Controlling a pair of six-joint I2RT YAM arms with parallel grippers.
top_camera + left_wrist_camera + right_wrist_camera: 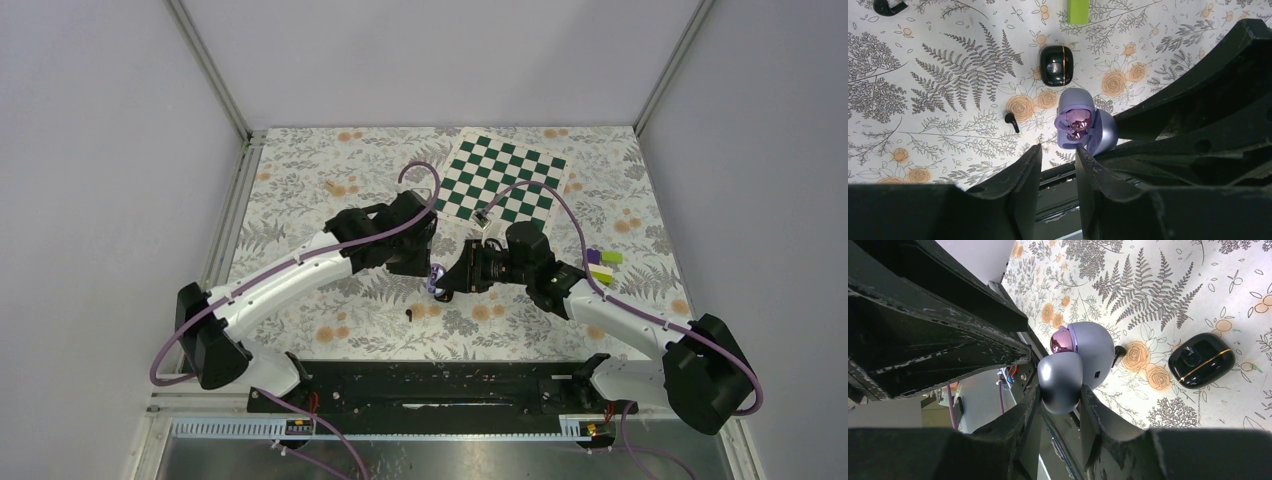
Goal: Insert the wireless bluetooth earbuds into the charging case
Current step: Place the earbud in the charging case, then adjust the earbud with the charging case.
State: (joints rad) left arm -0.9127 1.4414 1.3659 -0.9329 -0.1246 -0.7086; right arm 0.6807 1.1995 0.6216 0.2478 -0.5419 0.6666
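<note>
The right fingers (pixel 1020 422) clamp the open lilac case (pixel 1090 357). The left fingers (pixel 1023 172) stand partly open, empty, just beside it.

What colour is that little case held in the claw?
Pale lilac case, shiny pink inside; clearest in the left wrist view.

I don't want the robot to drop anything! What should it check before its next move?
1. Right tool grips the lilac case: ok.
2. Lilac case lid open: ok.
3. Left tool free, nothing between its jaws: ok.
4. Pink earbuds pushed fully into the lilac case: cannot tell.
5. Black earbud put away: not ok, it lies loose on the table.
6. Black case open: not ok, it looks shut.
</note>
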